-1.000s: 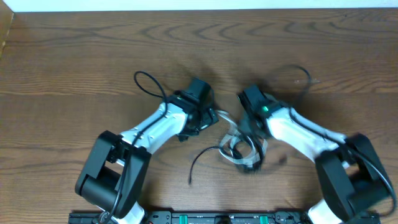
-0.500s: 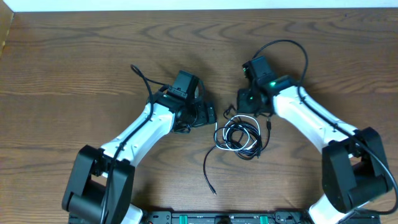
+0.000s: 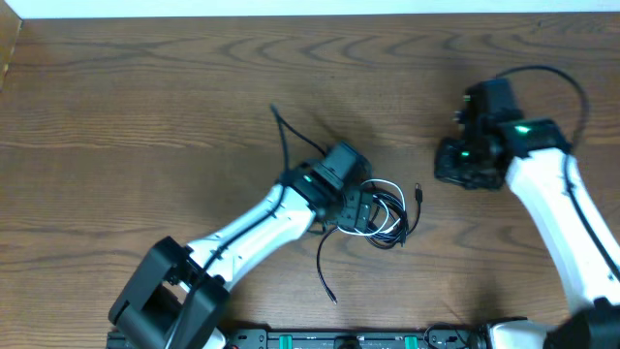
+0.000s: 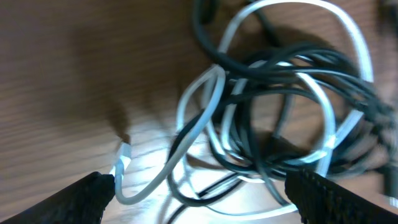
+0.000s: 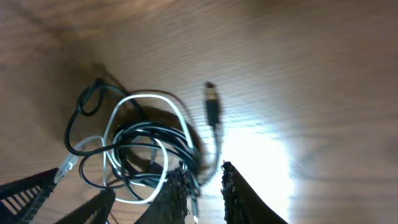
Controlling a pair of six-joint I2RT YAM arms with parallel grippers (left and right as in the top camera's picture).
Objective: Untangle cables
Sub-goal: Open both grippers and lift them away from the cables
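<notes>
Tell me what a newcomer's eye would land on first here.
A knot of cables, with a white cord looped through black ones, lies near the middle of the wooden table. The left gripper hangs right over it with its fingers spread wide, while the right gripper stands apart to the right, holding nothing. One loose black end trails toward the front edge.

A brown wooden desk point(image 3: 145, 87) with wavy dark grain fills the overhead view. A white strip point(image 3: 291, 8) runs beyond its far edge, and a black rail point(image 3: 339, 340) with green marks lines the near edge. Close up, the varnish shows a pale glare point(image 5: 264, 149).
</notes>
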